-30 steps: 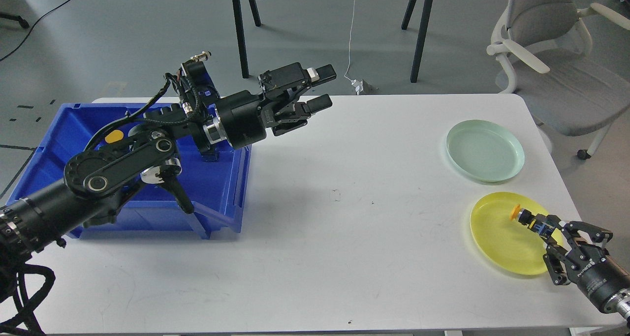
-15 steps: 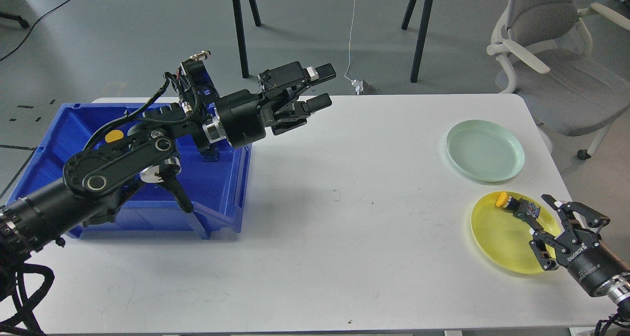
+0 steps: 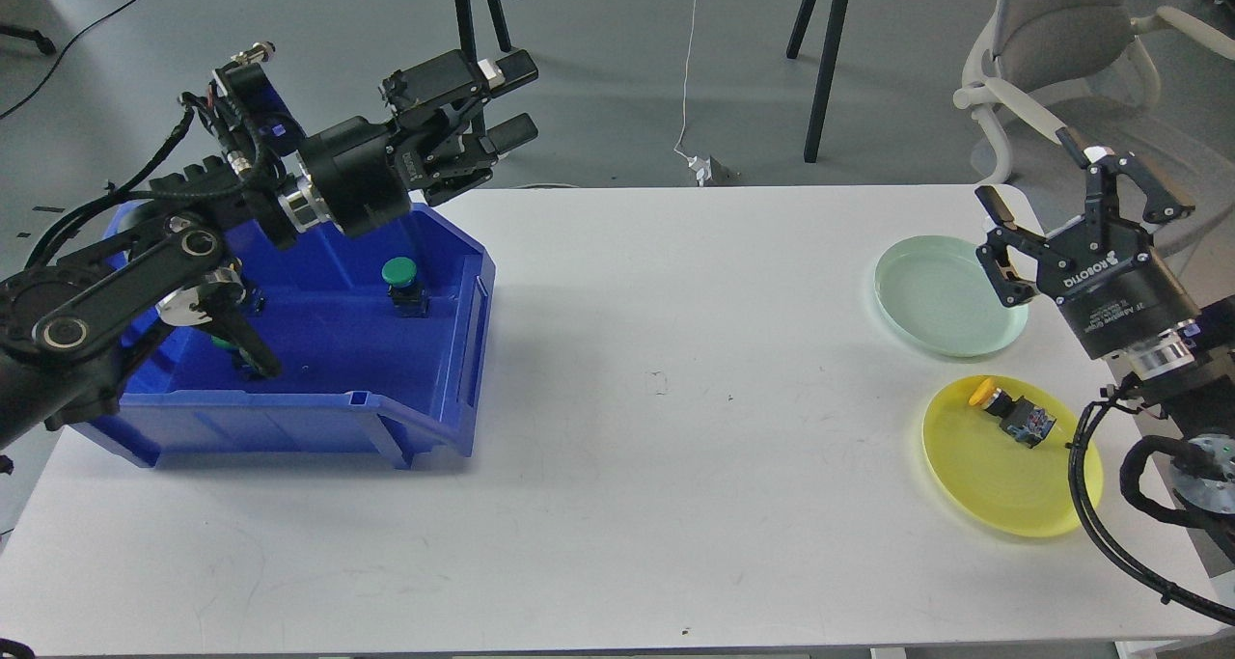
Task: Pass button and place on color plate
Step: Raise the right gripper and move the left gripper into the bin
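A yellow-capped button (image 3: pixel 1009 413) lies on its side in the yellow plate (image 3: pixel 1003 490) at the right front of the table. A pale green plate (image 3: pixel 950 295) sits behind it, empty. A green-capped button (image 3: pixel 400 284) stands in the blue bin (image 3: pixel 289 418) at the left; another green piece shows partly behind my left arm. My left gripper (image 3: pixel 513 99) is open and empty, raised above the bin's far right corner. My right gripper (image 3: pixel 1076 191) is open and empty, raised over the table's right edge beside the green plate.
The white table (image 3: pixel 675 447) carries the bin and the two plates. A white office chair (image 3: pixel 1081 109) stands behind the right corner. Black stand legs (image 3: pixel 820 61) rise behind the table. A cable loops off my right arm past the yellow plate.
My right gripper has let go of the yellow button, which now lies in the yellow plate, and has risen up and back. My left arm has swung left and up, uncovering the bin.
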Motion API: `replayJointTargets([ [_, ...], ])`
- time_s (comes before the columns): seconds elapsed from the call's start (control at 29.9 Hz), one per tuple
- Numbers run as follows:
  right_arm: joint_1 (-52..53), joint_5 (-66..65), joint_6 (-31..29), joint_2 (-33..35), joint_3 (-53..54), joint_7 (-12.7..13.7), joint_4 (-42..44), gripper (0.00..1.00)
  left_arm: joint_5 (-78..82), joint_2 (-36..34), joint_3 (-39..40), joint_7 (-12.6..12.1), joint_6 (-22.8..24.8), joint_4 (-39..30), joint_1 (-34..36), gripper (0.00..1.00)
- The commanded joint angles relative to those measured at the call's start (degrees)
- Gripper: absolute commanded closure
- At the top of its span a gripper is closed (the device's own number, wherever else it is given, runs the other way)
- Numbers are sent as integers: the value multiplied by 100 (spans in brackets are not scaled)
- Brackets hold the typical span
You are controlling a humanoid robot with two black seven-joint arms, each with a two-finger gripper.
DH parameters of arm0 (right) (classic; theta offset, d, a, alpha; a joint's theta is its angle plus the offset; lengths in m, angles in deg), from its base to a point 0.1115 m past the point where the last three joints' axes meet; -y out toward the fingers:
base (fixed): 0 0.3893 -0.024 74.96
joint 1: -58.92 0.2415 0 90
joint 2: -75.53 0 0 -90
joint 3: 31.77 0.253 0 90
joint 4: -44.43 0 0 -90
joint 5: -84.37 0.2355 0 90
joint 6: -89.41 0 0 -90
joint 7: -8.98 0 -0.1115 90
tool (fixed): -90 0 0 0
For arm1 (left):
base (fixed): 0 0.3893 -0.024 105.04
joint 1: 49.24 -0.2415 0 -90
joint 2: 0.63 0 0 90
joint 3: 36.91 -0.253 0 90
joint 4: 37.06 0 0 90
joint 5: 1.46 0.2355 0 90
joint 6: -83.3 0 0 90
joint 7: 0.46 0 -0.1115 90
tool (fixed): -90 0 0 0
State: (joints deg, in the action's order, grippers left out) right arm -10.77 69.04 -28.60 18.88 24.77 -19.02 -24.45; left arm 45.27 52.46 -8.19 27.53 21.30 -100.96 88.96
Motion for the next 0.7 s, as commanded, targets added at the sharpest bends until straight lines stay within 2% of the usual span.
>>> replayJointTargets([
  [0.0, 421, -14, 76, -258, -178, 0, 103, 14, 423, -641, -50, 1, 0, -201, -12, 14],
  [0.17, 624, -14, 120, -706, -389, 0, 420, 12, 1521, -1248, -50, 1, 0, -237, 23, 14],
  [0.43, 624, -14, 120, -856, -407, 0, 508, 8, 4105, -1785, -68, 1, 0, -97, -3, 14],
  [0.57, 615, -14, 120, -856, -407, 0, 508, 8, 5019, -1846, -111, 1, 0, 351, -47, 14],
  [0.67, 580, -23, 120, -856, -407, 0, 508, 8, 5732, -1803, -313, 1, 0, 930, -12, 15],
])
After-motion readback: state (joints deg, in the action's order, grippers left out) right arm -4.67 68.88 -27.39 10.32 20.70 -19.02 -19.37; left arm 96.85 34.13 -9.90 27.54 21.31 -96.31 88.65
